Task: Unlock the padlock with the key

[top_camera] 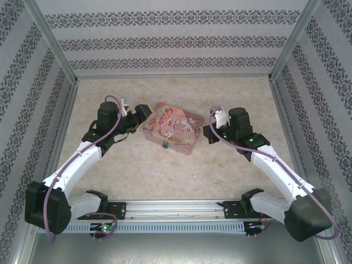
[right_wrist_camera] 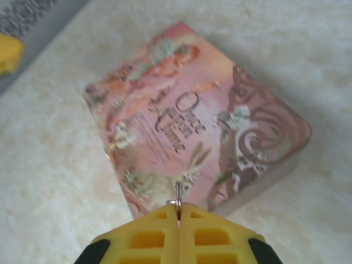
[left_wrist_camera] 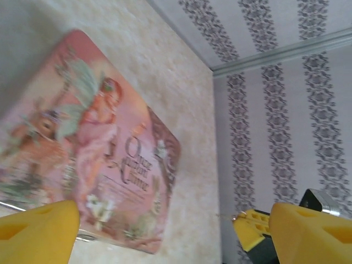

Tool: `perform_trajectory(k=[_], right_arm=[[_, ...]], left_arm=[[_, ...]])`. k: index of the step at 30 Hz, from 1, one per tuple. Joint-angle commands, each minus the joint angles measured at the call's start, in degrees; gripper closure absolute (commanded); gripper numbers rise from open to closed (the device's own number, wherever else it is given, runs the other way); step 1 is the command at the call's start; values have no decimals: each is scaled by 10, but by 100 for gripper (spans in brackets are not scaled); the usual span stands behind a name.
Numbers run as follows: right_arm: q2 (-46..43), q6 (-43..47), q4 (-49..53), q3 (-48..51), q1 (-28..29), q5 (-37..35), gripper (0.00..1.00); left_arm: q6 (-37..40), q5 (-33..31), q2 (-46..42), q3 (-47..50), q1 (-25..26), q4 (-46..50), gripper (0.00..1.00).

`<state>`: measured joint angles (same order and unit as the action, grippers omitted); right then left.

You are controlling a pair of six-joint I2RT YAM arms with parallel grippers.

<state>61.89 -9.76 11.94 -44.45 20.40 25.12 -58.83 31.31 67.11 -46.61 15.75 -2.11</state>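
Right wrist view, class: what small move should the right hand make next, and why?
Probably ease the right hand toward the open left gripper, to hand over the key: the right one is shut on the key, and the top view shows it apart from the left one.

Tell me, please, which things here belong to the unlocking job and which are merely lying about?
For the job: padlock; key, pinched in the right gripper.
Lying about: nothing; the pink tin belongs with the padlock at its near edge.

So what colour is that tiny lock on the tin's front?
Blue-teal. The padlock shows best in the top external view, at the near edge of the tin.
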Motion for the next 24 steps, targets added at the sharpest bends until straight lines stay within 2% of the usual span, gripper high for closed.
perform_trajectory(k=[1,7,13,24], right_arm=[[-20,-93,-83,14,9,33,100],[-41,-158,-178,29,35,10,100],[-46,-185,-251,43,69,-21,100],[-20,-183,-299,40,113,-57,100]], left_arm=[[-116,8,14,4,29,-105,11],[-236,-17,50,14,78,-237,12],[-345,-68,84,24,128,-338,13],[-461,-125,160,29,198,-470,13]])
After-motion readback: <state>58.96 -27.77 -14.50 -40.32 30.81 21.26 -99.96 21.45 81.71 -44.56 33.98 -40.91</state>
